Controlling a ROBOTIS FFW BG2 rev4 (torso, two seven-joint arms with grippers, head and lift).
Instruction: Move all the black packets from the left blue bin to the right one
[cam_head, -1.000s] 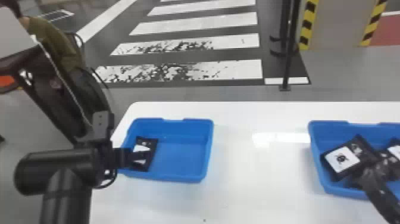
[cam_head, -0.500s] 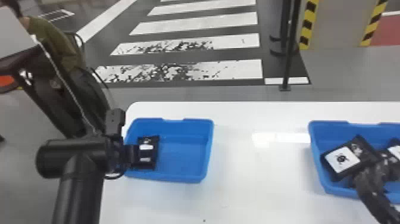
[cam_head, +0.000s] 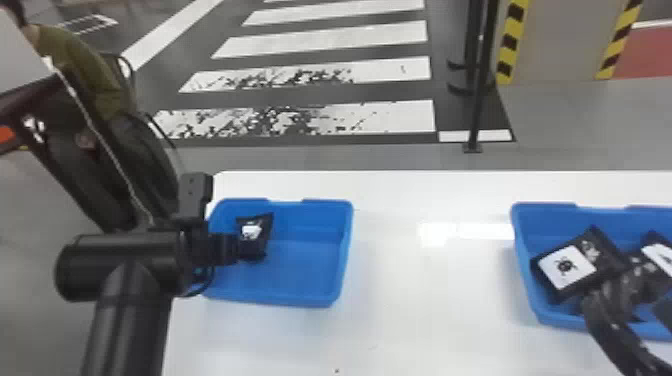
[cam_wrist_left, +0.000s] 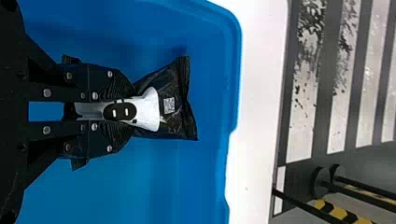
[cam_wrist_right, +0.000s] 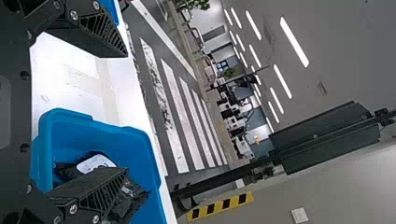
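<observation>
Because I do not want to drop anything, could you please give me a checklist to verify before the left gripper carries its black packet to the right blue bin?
1. Left black two-fingered gripper shut on the glossy black packet with white label: ok.
2. Packet between both fingers: ok.
3. Packet clear of the left rectangular blue bin: not ok, it is inside the walls.
4. Packet lifted off that bin's floor: cannot tell.
5. Right black two-fingered gripper empty, fingers apart: ok.
6. Enough free room in the right rectangular blue bin, which already holds packets: cannot tell.

The left tool (cam_head: 234, 249) and black packet (cam_head: 254, 246) have shifted toward the left blue bin's (cam_head: 326, 203) far rim.
</observation>
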